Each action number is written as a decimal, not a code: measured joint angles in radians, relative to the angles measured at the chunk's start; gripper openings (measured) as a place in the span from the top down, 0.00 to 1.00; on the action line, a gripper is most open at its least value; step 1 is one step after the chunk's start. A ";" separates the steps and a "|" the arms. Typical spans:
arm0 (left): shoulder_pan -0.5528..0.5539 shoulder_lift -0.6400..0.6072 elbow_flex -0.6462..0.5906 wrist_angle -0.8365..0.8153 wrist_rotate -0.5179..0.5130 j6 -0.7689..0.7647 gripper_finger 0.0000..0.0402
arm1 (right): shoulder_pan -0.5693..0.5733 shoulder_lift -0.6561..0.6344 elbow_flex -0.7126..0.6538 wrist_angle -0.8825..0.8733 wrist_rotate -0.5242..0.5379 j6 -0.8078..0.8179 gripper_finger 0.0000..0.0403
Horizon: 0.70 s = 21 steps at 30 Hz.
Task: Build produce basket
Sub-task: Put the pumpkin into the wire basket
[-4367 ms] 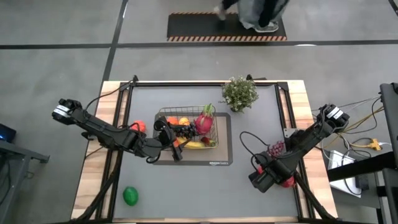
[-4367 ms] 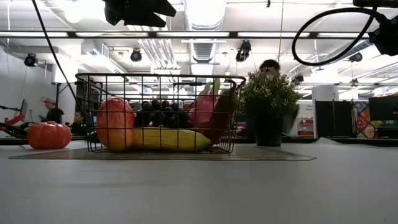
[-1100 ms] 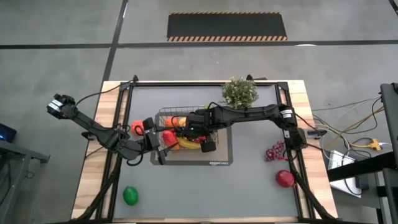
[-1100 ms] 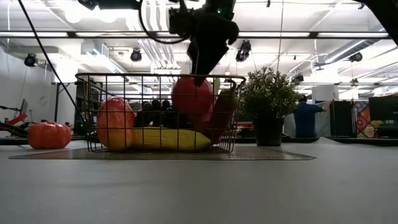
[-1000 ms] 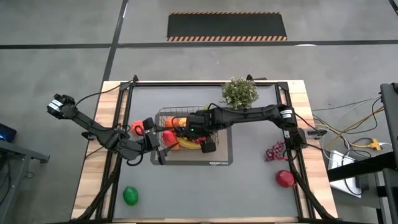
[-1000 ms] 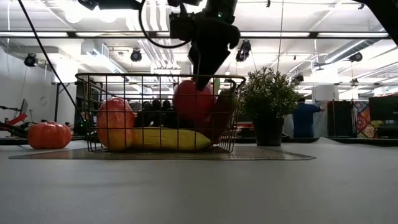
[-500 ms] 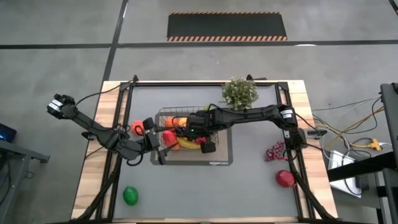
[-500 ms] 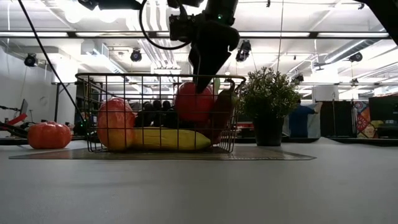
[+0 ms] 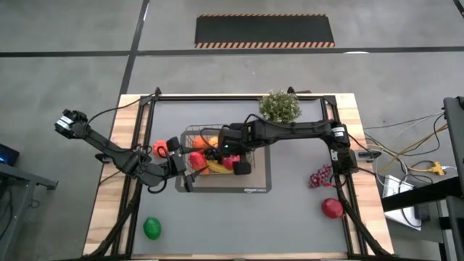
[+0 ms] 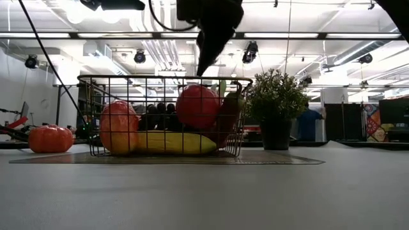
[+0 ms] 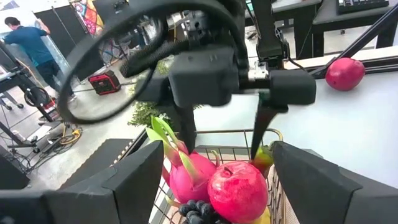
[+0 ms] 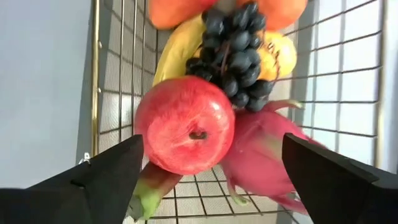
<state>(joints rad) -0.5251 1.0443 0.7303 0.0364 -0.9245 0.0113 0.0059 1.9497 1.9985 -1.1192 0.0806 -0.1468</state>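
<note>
Above the basket (image 9: 217,152) at desk centre hovers the right tool (image 10: 206,67), fingers spread wide and holding nothing, just over a red apple (image 12: 185,132). Resting on top of the other produce, beside the pink dragon fruit (image 11: 186,178) and the dark grapes (image 12: 233,46), with the banana (image 10: 171,143) below. At 9 o'clock of the basket, close to its wall, waits the left tool (image 9: 187,174), also wide open and empty. Still outside on the desk (image 9: 290,210): a green lime (image 9: 152,228) at 7 o'clock, a second apple (image 9: 332,208) and another grape bunch (image 9: 320,175) at 4 o'clock.
</note>
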 joint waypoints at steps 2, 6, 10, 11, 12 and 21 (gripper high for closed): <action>0.000 0.000 0.000 0.000 0.000 0.000 0.29 | 0.000 -0.001 0.017 0.003 0.005 -0.002 0.16; 0.000 0.000 0.000 0.000 0.000 0.000 0.29 | 0.000 -0.001 0.013 0.011 0.025 -0.014 0.33; 0.000 0.000 0.000 0.000 0.000 0.000 0.29 | 0.000 -0.001 -0.030 0.054 0.024 -0.003 0.54; 0.000 0.000 0.000 0.000 0.000 0.000 0.29 | 0.000 -0.001 -0.043 0.067 0.024 -0.003 0.59; 0.000 0.000 0.000 0.000 0.000 0.000 0.29 | 0.000 -0.001 -0.059 0.083 0.024 -0.003 0.64; 0.000 0.000 0.000 0.000 0.000 0.000 0.29 | 0.005 -0.001 -0.161 0.206 0.016 -0.003 0.92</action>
<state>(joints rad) -0.5251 1.0443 0.7303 0.0364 -0.9241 0.0116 0.0107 1.9488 1.8378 -0.9128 0.0963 -0.1493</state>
